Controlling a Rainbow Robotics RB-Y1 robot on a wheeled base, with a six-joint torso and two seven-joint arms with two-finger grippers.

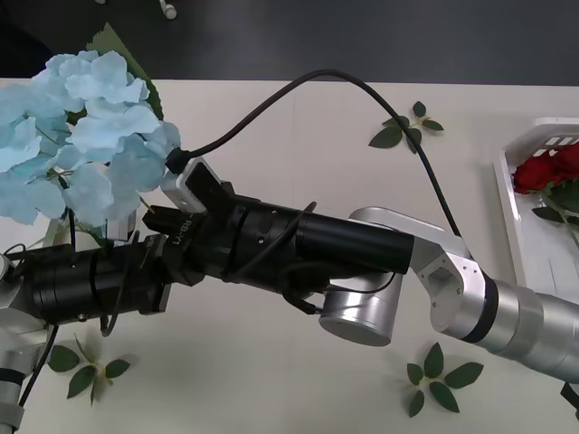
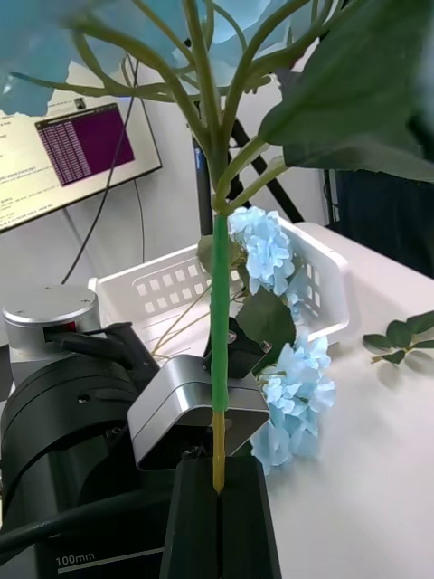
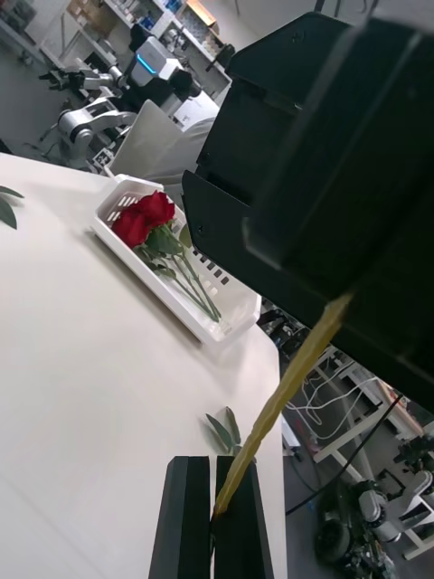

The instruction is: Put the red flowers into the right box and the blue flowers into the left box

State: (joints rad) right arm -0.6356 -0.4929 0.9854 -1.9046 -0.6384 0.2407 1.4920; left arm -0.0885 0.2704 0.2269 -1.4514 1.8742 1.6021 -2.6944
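At the desk's (image 1: 271, 117) left edge, a large bunch of blue flowers (image 1: 77, 136) stands raised above the surface, heads up, stem pointing down toward the two wrists; the left gripper (image 3: 212, 516) sits below the bunch, left of the desk's middle, black fingers (image 3: 185, 525) clenched on the yellowish lower end of the stem (image 3: 280, 393); the right gripper (image 2: 220, 507) reaches across from the right and meets the same stem, its black fingers (image 2: 194, 525) likewise pressed together on the stem (image 2: 219, 344), green above and yellow at the grasp; both grippers hold the one stem, close together. Behind them in the right wrist view, the left box (image 2: 325, 271) rests on the desk with more blue flowers (image 2: 289, 380) spilling over its near rim onto the surface. Loose leaf sprigs (image 1: 434, 375) lie near the front edge and another sprig (image 1: 403, 127) near the rear edge. At the right edge, the right box (image 1: 511, 217) holds the red flowers (image 1: 543, 172), blooms toward the rear, stems lying along the box floor.
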